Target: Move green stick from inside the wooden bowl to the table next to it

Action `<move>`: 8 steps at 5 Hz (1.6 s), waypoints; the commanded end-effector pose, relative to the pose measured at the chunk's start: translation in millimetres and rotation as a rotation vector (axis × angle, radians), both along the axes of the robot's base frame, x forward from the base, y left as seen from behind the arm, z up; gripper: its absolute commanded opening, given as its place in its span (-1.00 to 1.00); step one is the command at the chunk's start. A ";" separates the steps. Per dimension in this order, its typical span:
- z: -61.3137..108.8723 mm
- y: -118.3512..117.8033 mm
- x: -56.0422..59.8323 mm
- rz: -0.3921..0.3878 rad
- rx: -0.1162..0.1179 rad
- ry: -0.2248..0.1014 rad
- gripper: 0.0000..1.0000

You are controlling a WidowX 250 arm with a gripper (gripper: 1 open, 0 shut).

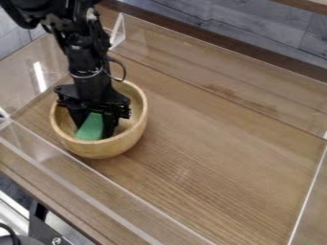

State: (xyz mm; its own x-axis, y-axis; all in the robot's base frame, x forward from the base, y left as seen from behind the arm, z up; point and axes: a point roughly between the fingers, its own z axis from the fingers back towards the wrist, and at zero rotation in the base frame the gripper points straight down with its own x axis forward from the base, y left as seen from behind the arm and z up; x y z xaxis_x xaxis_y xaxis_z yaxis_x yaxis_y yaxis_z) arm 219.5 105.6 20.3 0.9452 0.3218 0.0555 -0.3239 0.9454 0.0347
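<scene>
One black robot arm (71,38) reached down from the upper left of the view into a round, light tan wooden bowl (98,122) with thick walls. Its black gripper (96,117) pointed straight down and sat inside the bowl, the wrist standing above the far part of the rim. The jaws stood drawn together about the upper end of a flat, bright green rectangular stick (91,127), so the fingers appeared closed on that stick; the actual contact between pads and stick was hidden by the gripper body. The green stick lay within the bowl, tilted, its lower end resting toward the near-left of the bowl's floor and its upper end rising between the fingers. No part of the stick reached past the rim. The bowl rested on a brown wood-grain tabletop (217,144) with long streaked planks, near the left side of the working area. Clear acrylic walls (192,57) bordered the tabletop on the far, near and right sides, with a short clear panel standing just behind the arm. The wide stretch of tabletop to the right of the bowl carried only the grain pattern. Grey planking (243,29) ran beyond the far wall, and dark hardware showed at the lower left corner, too small to identify.
</scene>
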 end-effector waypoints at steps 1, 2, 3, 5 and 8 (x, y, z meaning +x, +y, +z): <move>1.7 -0.4 -1.1 0.022 -0.008 0.024 -1.00; 4.7 -2.1 -0.9 0.032 -0.017 0.043 -1.00; 7.2 -3.9 -1.0 0.041 -0.025 0.063 -1.00; 8.4 -7.3 -1.9 0.055 -0.034 0.105 -1.00; 11.4 -12.9 -3.2 0.070 -0.045 0.165 -1.00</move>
State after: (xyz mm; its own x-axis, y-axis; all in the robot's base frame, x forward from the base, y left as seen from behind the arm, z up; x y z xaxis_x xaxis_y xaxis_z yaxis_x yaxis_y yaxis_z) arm 209.7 91.0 25.5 0.9103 0.3895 -0.1402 -0.3865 0.9210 0.0494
